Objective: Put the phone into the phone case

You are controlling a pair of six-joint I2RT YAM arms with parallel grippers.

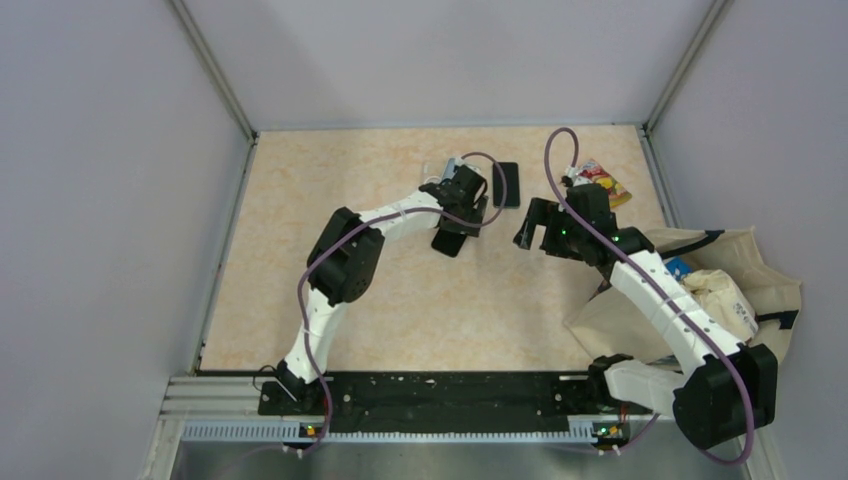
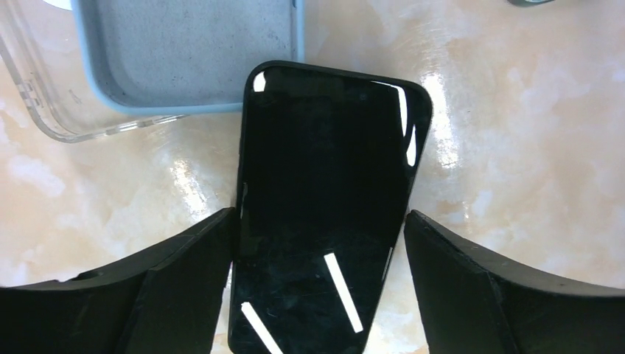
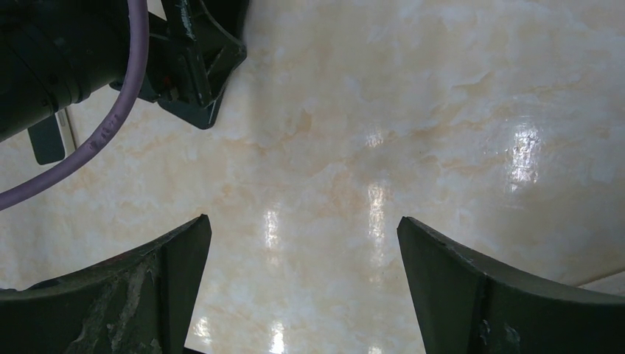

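A black phone (image 2: 324, 199) lies screen up on the marbled table, and its near end shows under the left wrist (image 1: 449, 241). My left gripper (image 2: 320, 214) straddles it, jaws wide. The left finger (image 2: 191, 273) touches the phone's edge and the right finger (image 2: 472, 280) stands a sliver off. Just beyond the phone's far end lies the phone case (image 2: 191, 51), blue-grey and hollow side up, resting on a clear shell (image 2: 44, 103). From above, the case (image 1: 452, 165) peeks out behind the left gripper (image 1: 468, 205). My right gripper (image 3: 302, 219) is open over bare table, to the right (image 1: 530, 230).
A second flat black slab (image 1: 506, 184) lies right of the case. A red and yellow snack packet (image 1: 603, 180) sits at the back right. A canvas tote bag (image 1: 720, 290) fills the right side by the right arm. Grey walls enclose the table.
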